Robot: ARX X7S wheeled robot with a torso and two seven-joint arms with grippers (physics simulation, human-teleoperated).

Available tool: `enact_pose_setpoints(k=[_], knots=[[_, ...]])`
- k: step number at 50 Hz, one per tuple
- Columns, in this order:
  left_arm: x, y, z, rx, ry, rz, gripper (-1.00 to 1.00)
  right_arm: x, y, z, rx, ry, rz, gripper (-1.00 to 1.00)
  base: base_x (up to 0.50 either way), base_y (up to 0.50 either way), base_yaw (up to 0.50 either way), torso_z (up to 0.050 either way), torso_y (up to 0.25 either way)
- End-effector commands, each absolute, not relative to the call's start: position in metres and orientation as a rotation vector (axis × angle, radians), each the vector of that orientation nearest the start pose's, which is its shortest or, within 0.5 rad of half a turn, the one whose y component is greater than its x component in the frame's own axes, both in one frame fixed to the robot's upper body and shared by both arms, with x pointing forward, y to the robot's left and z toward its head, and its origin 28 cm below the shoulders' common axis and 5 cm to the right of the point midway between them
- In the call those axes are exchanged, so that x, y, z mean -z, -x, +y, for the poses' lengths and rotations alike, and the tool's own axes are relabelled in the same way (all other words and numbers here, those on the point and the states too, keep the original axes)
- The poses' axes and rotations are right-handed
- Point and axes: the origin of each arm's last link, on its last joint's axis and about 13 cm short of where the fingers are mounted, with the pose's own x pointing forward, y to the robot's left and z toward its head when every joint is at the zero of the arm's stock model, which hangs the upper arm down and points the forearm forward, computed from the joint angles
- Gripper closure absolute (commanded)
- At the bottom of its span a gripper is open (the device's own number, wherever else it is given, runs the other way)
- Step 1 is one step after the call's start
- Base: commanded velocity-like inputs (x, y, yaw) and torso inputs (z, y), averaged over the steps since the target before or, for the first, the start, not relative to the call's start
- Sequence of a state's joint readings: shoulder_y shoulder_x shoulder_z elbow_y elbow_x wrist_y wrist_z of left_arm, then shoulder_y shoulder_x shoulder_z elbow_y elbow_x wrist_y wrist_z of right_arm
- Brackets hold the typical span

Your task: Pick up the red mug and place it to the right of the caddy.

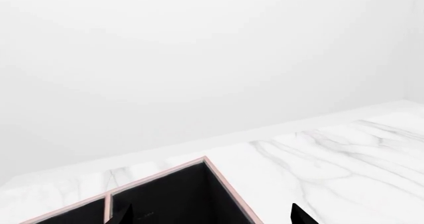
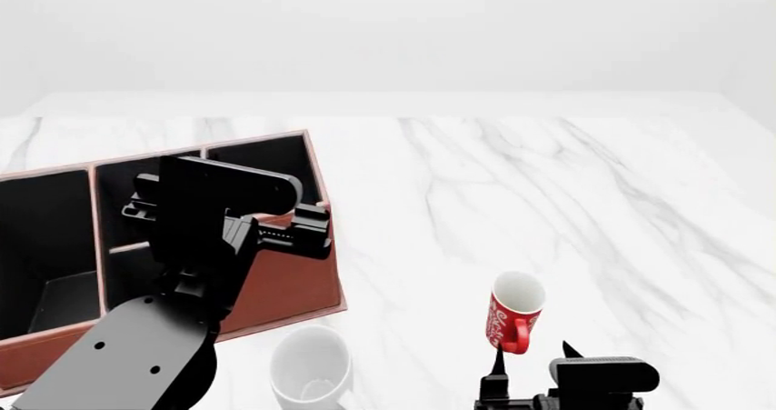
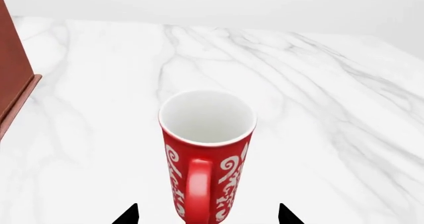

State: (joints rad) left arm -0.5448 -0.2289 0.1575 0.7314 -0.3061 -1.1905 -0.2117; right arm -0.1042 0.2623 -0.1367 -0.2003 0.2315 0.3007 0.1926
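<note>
The red mug (image 2: pixel 514 312) stands upright on the marble table, near the front right, apart from the caddy. In the right wrist view the red mug (image 3: pixel 206 149) shows white script, a white inside and its handle facing the camera. My right gripper (image 3: pixel 206 215) is open, with one fingertip on each side of the mug's lower body, not touching it; it also shows in the head view (image 2: pixel 533 355). The caddy (image 2: pixel 291 283) is a reddish-brown box with black compartments at the left. My left gripper (image 2: pixel 318 231) hovers open and empty over the caddy's right end (image 1: pixel 219 177).
A plain white mug (image 2: pixel 311 366) stands in front of the caddy's front right corner, left of the red mug. The white marble table (image 2: pixel 510 174) stretches right of the caddy and behind the red mug. The caddy's corner (image 3: pixel 15 90) shows in the right wrist view.
</note>
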Motion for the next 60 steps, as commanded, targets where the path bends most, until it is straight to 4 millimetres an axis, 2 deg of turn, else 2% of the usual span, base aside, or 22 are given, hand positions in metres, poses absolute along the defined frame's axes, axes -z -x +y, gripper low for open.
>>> enact_pose_setpoints(k=[1, 27, 28, 50, 56, 60], knots=[[-0.194, -0.240, 0.205, 0.098, -0.142, -0.050, -1.00, -0.016, -0.187, -0.121, 0.004, 0.044, 0.239, -1.00, 0.00, 0.00, 0.00, 0.000, 0.000], [-0.190, -0.240, 0.206, 0.099, -0.142, -0.043, -1.00, -0.012, -0.206, -0.119, 0.029, 0.043, 0.268, -1.00, 0.00, 0.00, 0.00, 0.000, 0.000], [-0.190, -0.240, 0.206, 0.098, -0.143, -0.044, -1.00, -0.012, -0.206, -0.119, 0.040, 0.046, 0.267, 1.00, 0.00, 0.00, 0.00, 0.000, 0.000], [-0.190, -0.239, 0.206, 0.099, -0.143, -0.047, -1.00, -0.015, -0.207, -0.120, 0.049, 0.045, 0.251, 1.00, 0.00, 0.00, 0.00, 0.000, 0.000], [-0.190, -0.239, 0.206, 0.097, -0.144, -0.046, -1.00, -0.032, -0.211, -0.122, 0.033, 0.068, 0.171, 1.00, 0.00, 0.00, 0.00, 0.000, 0.000], [-0.191, -0.240, 0.206, 0.098, -0.145, -0.048, -1.00, -0.054, -0.222, -0.123, -0.011, 0.095, 0.054, 1.00, 0.00, 0.00, 0.00, 0.000, 0.000]])
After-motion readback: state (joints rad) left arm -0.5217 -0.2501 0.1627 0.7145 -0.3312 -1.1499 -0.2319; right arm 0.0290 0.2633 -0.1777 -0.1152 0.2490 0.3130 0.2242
